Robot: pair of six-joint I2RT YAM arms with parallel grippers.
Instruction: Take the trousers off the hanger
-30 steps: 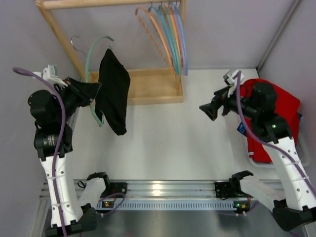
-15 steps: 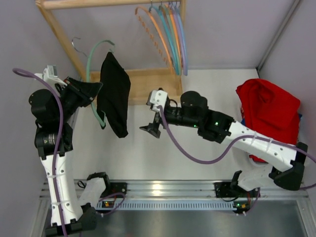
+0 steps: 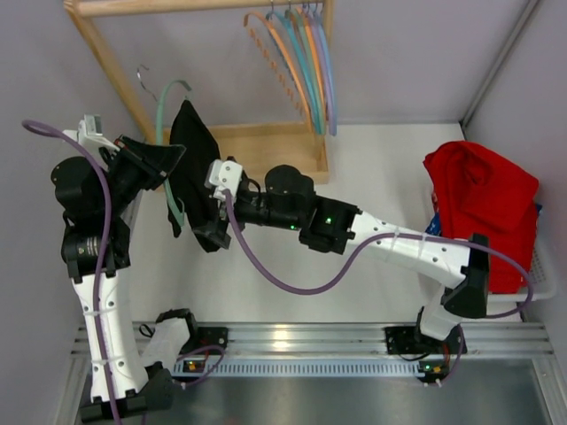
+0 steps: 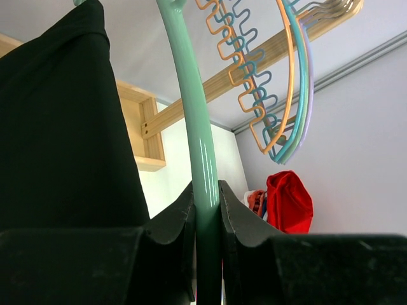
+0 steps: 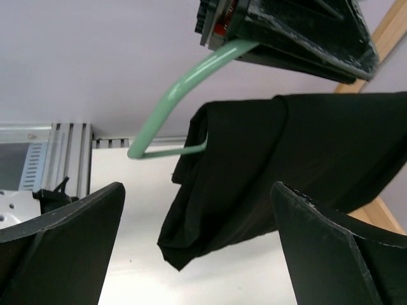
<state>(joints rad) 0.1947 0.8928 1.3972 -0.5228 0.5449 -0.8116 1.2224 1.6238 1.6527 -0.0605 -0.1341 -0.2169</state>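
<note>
The mint-green hanger (image 3: pixel 161 111) hangs in the air at the left, held by my left gripper (image 3: pixel 165 165), which is shut on its arm. In the left wrist view the hanger (image 4: pixel 197 127) stands clamped between the jaws of the left gripper (image 4: pixel 206 198). The black trousers (image 3: pixel 190 168) drape over the hanger's bar and hang down, also shown at the left of the left wrist view (image 4: pixel 63 127). My right gripper (image 3: pixel 210 232) is open at the trousers' lower end. In the right wrist view the trousers (image 5: pixel 267 171) hang between the wide-open jaws of the right gripper (image 5: pixel 197 190), below the hanger (image 5: pixel 184 82).
A wooden rack (image 3: pixel 266 155) stands behind the trousers, with several orange and blue hangers (image 3: pixel 301 62) on its top rail. A red garment (image 3: pixel 483 199) lies at the right edge. An aluminium rail (image 3: pixel 292 341) runs along the near edge.
My right arm has swung from the red garment at the right across the table to the trousers' lower end. The left gripper keeps hold of the hanger, which has shifted slightly.
</note>
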